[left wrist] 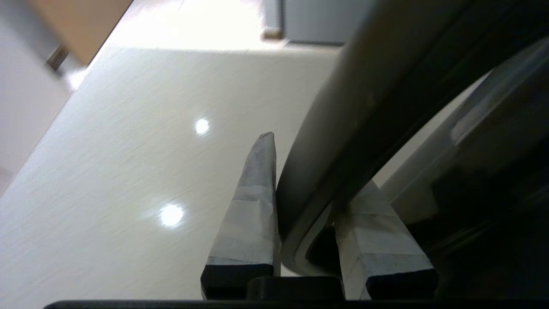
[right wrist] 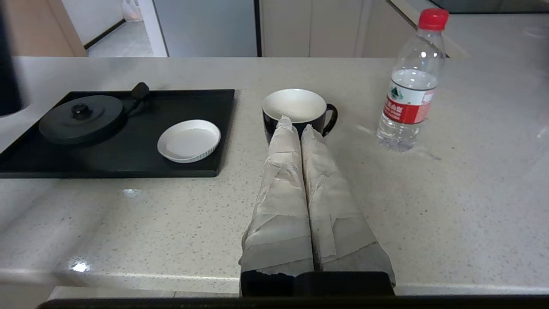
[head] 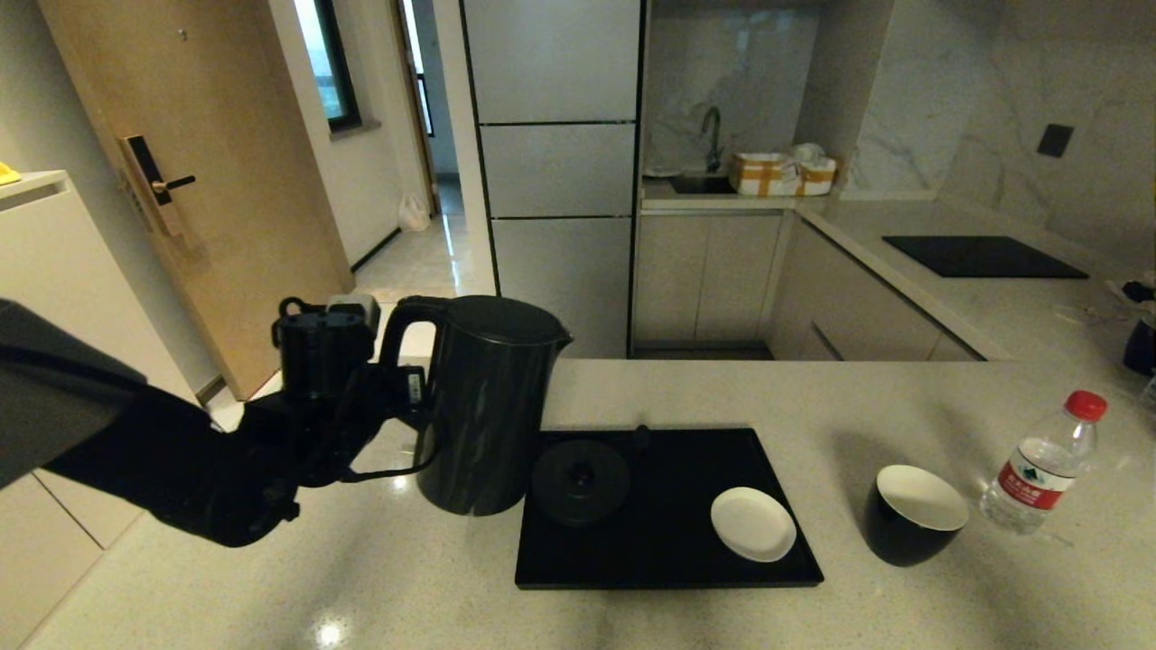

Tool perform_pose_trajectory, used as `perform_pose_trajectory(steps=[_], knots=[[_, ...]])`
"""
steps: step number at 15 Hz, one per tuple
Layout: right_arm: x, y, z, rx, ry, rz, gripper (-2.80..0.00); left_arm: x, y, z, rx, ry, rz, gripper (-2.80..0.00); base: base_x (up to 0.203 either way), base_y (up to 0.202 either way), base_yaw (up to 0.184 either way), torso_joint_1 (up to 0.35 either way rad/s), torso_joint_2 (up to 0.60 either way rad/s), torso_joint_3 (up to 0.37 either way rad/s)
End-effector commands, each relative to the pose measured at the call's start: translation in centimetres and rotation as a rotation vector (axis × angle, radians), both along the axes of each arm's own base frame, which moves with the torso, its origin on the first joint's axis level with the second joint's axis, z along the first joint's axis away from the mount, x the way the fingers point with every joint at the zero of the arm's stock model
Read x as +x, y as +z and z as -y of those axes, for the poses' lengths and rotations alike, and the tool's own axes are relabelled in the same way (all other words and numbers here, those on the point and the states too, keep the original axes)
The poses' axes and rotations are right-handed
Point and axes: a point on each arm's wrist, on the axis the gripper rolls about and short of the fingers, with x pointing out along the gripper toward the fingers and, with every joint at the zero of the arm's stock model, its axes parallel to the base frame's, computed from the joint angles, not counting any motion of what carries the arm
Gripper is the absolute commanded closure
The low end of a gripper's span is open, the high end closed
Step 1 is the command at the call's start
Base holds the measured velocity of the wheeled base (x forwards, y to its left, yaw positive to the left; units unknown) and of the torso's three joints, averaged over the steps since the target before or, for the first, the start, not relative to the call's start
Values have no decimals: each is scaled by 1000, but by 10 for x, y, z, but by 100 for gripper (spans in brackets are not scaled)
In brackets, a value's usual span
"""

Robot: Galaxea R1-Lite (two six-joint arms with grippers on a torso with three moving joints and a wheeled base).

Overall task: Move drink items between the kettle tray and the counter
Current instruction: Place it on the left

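Note:
My left gripper (head: 408, 386) is shut on the handle (left wrist: 364, 107) of the tall black kettle (head: 488, 406). The kettle stands upright just left of the black kettle tray (head: 668, 551); whether it touches the counter (head: 903, 397) I cannot tell. On the tray the round kettle base (head: 580, 481) is bare. The black cup with white inside (head: 912, 515) and the red-capped bottle (head: 1043, 465) stand on the counter right of the tray. My right gripper (right wrist: 298, 122) is shut on nothing, low at the counter's near edge facing the cup (right wrist: 296, 105), with the bottle (right wrist: 409, 86) beside it.
A small white saucer (head: 752, 524) lies on the tray's right part. A black cooktop panel (head: 980, 255) is set in the far right counter, and a dark object (head: 1142, 348) stands at the right edge. The counter's left edge drops to the floor beside my left arm.

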Motion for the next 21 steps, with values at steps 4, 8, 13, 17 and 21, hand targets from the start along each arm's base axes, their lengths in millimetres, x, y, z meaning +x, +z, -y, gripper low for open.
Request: perform_pose_trajectory(steps=[4, 8, 13, 17, 21], knots=[[0, 0, 0, 0, 0, 0, 0, -27, -19, -82, 7, 111, -25, 0, 0, 0, 0, 0, 0, 0], [0, 0, 0, 0, 0, -1, 0, -32, -49, -107, 73, 102, -53, 0, 0, 0, 0, 0, 0, 0], [0, 0, 0, 0, 0, 2, 0, -49, -80, -105, 133, 44, -75, 0, 0, 0, 0, 0, 0, 0], [0, 0, 0, 0, 0, 0, 0, -60, -95, -101, 167, 16, -105, -280, 0, 0, 0, 0, 0, 0], [0, 0, 0, 0, 0, 0, 0, -61, -97, -101, 165, 10, -117, -280, 0, 0, 0, 0, 0, 0]])
